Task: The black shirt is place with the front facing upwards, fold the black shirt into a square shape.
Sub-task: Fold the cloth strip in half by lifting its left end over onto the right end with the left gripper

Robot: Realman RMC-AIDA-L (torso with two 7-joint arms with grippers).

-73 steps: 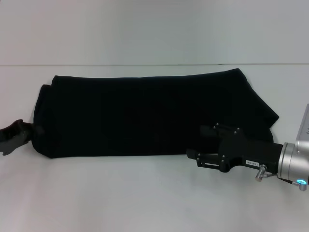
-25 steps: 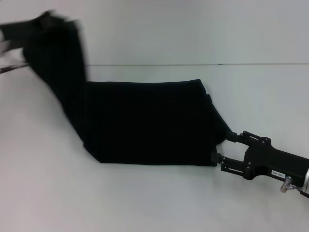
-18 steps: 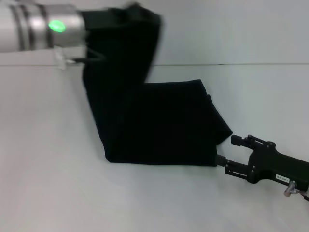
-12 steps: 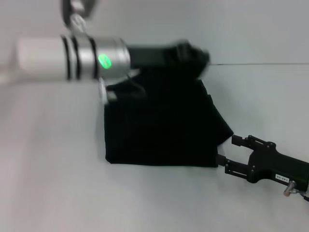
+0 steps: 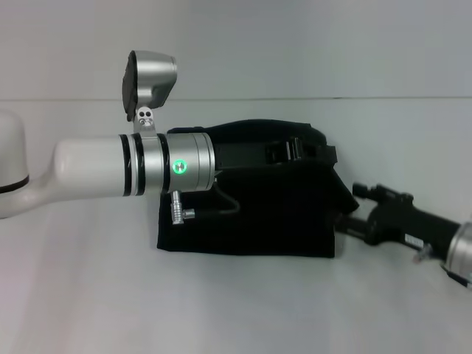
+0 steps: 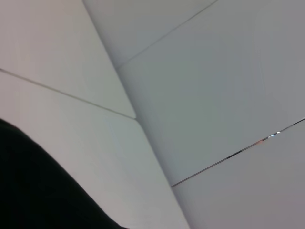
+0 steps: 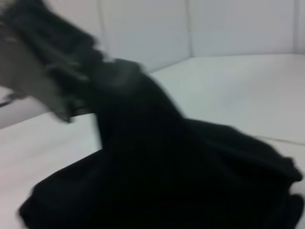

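Observation:
The black shirt (image 5: 258,214) lies on the white table as a doubled-over block, roughly rectangular, with no lettering showing. My left arm reaches across it from the left. The left gripper (image 5: 313,151) sits over the shirt's far right part, shut on the folded-over end of the cloth. My right gripper (image 5: 345,221) is at the shirt's right edge, low on the table. In the left wrist view a bit of the black shirt (image 6: 33,186) fills one corner. The right wrist view shows the black shirt (image 7: 167,176) close up, rising in a drape toward the left arm.
The white table (image 5: 236,310) stretches bare in front of and to both sides of the shirt. A white wall meets it behind. My left forearm (image 5: 133,173) hangs over the shirt's left side.
My left gripper lifted the shirt's left end and swept it up and over to the right, still holding it above the right half. The right gripper stayed near the shirt's right edge and turned a little.

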